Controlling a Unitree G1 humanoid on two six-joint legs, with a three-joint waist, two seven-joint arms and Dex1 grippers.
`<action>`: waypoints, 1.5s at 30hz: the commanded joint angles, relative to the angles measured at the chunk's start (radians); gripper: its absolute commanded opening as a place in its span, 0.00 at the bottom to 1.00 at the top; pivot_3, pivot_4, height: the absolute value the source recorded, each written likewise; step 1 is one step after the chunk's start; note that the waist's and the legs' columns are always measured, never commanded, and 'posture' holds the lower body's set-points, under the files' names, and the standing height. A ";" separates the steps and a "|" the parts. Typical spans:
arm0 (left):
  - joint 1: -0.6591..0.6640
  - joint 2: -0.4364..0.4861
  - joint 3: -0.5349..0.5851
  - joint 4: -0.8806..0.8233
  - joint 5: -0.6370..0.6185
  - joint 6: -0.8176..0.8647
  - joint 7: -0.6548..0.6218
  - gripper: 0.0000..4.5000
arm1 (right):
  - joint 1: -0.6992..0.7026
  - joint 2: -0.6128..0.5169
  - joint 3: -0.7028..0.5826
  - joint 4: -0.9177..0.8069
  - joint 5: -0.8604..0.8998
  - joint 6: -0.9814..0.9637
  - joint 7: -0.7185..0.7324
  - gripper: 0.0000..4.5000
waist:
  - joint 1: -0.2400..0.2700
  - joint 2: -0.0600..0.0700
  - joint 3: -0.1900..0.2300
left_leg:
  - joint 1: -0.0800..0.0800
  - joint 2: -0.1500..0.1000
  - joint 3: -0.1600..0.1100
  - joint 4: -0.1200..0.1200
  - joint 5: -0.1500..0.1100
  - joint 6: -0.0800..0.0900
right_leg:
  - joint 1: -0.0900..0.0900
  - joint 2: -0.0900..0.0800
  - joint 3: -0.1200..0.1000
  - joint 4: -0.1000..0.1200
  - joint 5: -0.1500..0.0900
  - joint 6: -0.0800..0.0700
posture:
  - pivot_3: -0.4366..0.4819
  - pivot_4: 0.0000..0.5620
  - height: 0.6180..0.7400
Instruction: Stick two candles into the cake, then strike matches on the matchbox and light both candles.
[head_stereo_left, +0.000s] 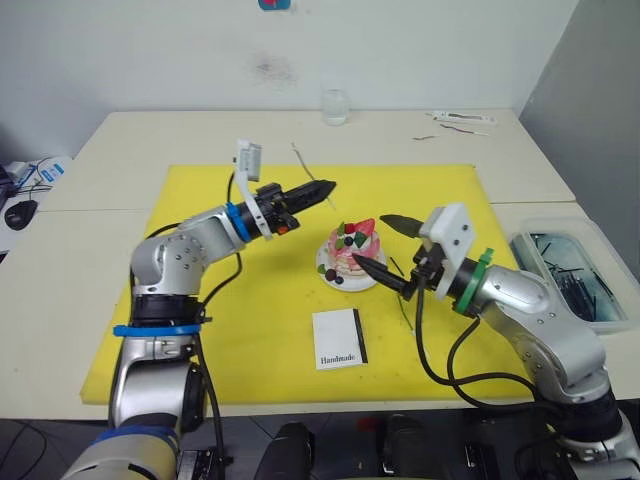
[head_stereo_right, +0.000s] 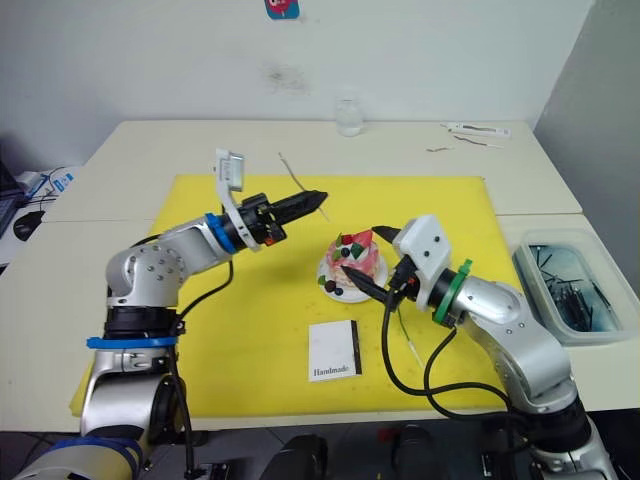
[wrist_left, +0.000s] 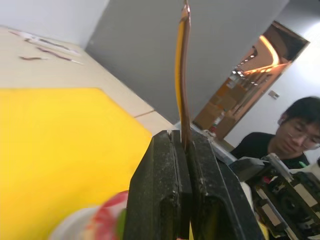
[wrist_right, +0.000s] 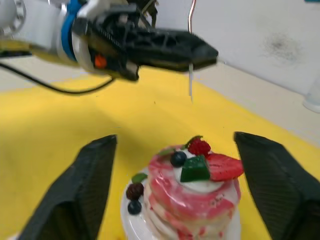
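On the yellow mat (head_stereo_left: 220, 330), listed from the robot's left to its right. Item one: left gripper (head_stereo_right: 312, 202), raised above the mat just left of the cake, fingers pressed together on a golden candle (wrist_left: 181, 75); the taper stands nearly upright through the fingertips, its pale lower end hanging below them in the right wrist view, most likely so it can be lowered point-first into the topping. Item two: matchbox (head_stereo_left: 339, 338), flat white, printed "Handmade", black striking strip along its right edge, lying on the mat in front of the cake and well apart from both grippers, apparently parked until striking is due. Item three: cake (head_stereo_left: 355, 250), round, pink and white, strawberry, leaves and dark berries on top, on a small white plate (head_stereo_left: 330, 272) near mat centre; no candle stands in it yet. Item four: thin stick (head_stereo_right: 407, 338) lying on the mat right of the plate, too slight to say whether candle or match. Item five: right gripper (head_stereo_left: 391, 250), fingers spread wide and empty, one on either side of the cake's right flank, seemingly poised to steady the cake. Item six: clear tray (head_stereo_left: 572, 272) of dark sticks on the table beyond the mat's right edge.
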 joint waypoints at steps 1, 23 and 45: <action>-0.038 0.040 -0.049 0.041 0.101 -0.095 -0.080 0.00 | -0.076 0.003 0.046 0.032 -0.083 -0.046 0.003 0.99 | -0.004 0.000 0.000 | 0.000 0.000 0.000 0.000 0.000 0.000 | 0.000 0.000 0.000 0.000 0.000 0.000 | 0.48 0.27 1.00; 0.022 0.000 -0.165 0.051 0.324 -0.283 -0.212 0.00 | -0.086 0.029 0.041 0.021 -0.130 0.029 0.001 0.99 | -0.010 0.000 0.000 | -0.013 0.000 0.002 0.001 0.004 -0.007 | -0.016 0.000 0.003 0.002 0.003 -0.004 | 0.48 0.27 1.00; 0.070 0.006 -0.140 -0.045 0.316 -0.232 -0.198 0.00 | -0.078 0.047 0.013 0.018 -0.128 0.048 -0.003 0.99 | -0.011 0.000 0.000 | -0.013 0.000 0.002 0.002 0.004 -0.007 | -0.016 0.000 0.003 0.003 0.003 -0.004 | 0.48 0.27 1.00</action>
